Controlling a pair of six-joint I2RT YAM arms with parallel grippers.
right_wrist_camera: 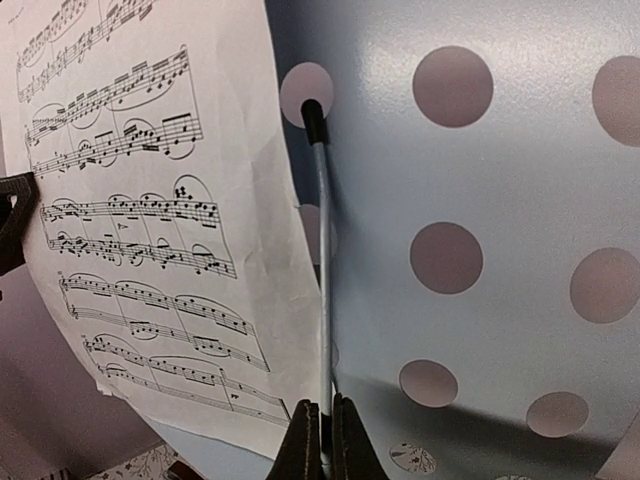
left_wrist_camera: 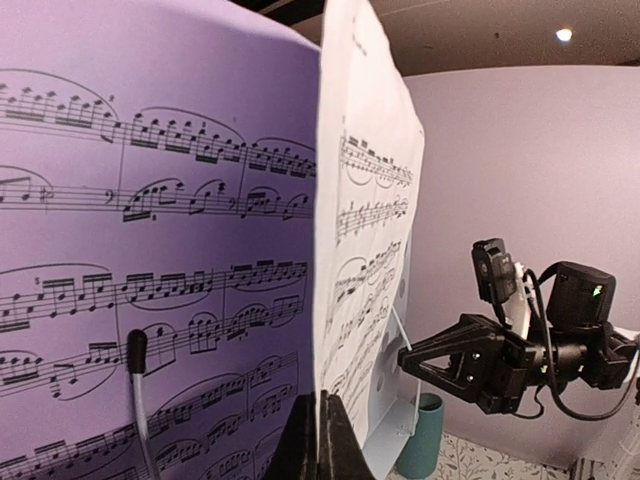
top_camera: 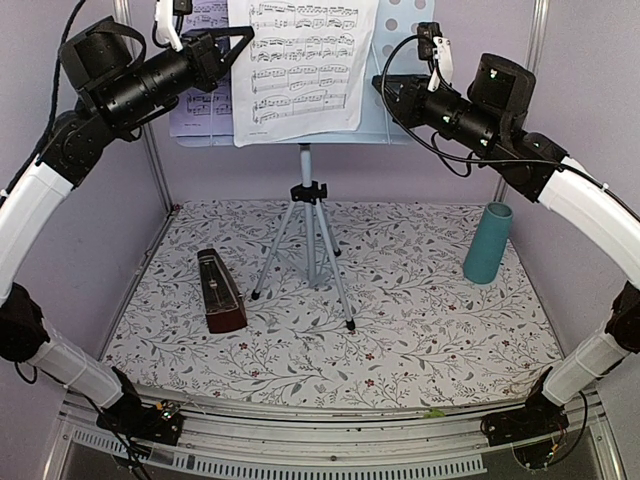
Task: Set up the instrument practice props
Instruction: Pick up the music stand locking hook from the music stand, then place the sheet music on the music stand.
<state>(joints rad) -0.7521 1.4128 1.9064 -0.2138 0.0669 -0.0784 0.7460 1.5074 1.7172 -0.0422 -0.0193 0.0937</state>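
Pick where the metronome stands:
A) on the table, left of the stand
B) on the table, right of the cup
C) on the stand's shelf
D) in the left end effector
A: the metronome stands on the table, left of the stand, with the cup far off on the other side.

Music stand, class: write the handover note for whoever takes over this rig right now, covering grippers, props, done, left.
Left gripper: shut on the white page, at its left edge.
Right gripper: shut on the retainer wire of the music stand, beside that page's right edge.
Stand upright mid-table; lilac page on it; metronome left of the legs.
Done: stand, metronome, lilac page placed.
Left: probably secure the white page, then release.
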